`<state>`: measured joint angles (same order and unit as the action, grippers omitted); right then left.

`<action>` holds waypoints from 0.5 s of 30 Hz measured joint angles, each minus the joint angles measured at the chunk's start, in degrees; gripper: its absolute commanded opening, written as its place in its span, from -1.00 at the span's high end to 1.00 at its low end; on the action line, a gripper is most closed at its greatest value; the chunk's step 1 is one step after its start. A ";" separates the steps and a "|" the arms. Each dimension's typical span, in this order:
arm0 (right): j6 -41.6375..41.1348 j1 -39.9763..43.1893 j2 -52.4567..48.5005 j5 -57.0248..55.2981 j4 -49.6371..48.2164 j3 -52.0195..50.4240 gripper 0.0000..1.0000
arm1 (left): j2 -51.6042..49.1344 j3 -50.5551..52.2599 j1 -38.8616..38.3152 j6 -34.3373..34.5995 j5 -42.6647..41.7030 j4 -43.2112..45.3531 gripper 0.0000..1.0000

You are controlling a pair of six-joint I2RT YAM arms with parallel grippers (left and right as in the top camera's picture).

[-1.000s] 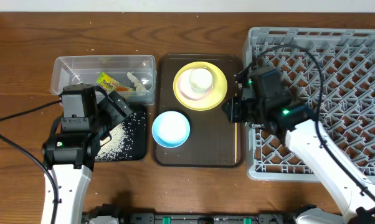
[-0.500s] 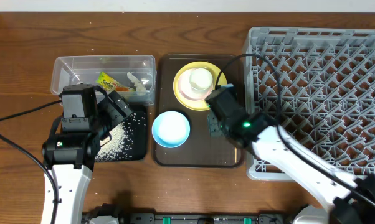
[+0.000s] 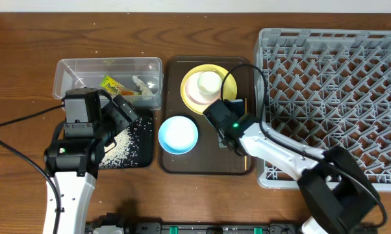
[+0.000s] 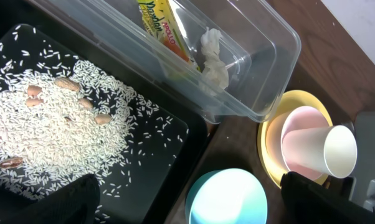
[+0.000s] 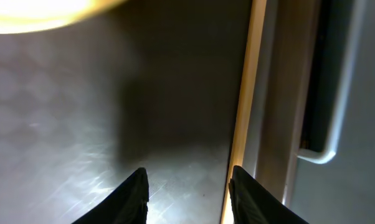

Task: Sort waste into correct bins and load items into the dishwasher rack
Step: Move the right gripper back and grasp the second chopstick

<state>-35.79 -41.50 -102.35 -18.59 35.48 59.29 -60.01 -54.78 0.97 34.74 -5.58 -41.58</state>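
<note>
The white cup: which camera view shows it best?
The left wrist view: the white cup shows its side and open mouth, standing in the pink bowl. Overhead shows only its round top. The right wrist view misses it.

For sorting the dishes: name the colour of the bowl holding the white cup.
Pale pink; the bowl shows best in the left wrist view.

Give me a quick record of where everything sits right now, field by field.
clear tub: holds wrapper and tissue
black tray: rice crumbs scattered
serving tray: yellow plate, pink bowl on it, white cup in bowl; blue bowl; chopstick along edge nearest rack
rack: no dishes visible
right gripper: jaws open, low over serving tray beside chopstick
left gripper: jaws open, holding nothing
</note>
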 measured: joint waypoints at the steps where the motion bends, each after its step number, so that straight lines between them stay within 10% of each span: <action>1: -0.37 0.00 -0.48 -0.15 0.00 0.00 0.15 | 0.00 0.00 0.00 0.00 0.00 0.00 -0.90; 15: -2.64 0.00 -2.16 -0.94 0.02 0.02 0.10 | 0.00 0.00 0.00 0.00 0.00 0.00 -0.90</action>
<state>-38.44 -41.50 -104.51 -19.53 35.51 59.31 -60.01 -54.78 0.97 34.74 -5.58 -41.58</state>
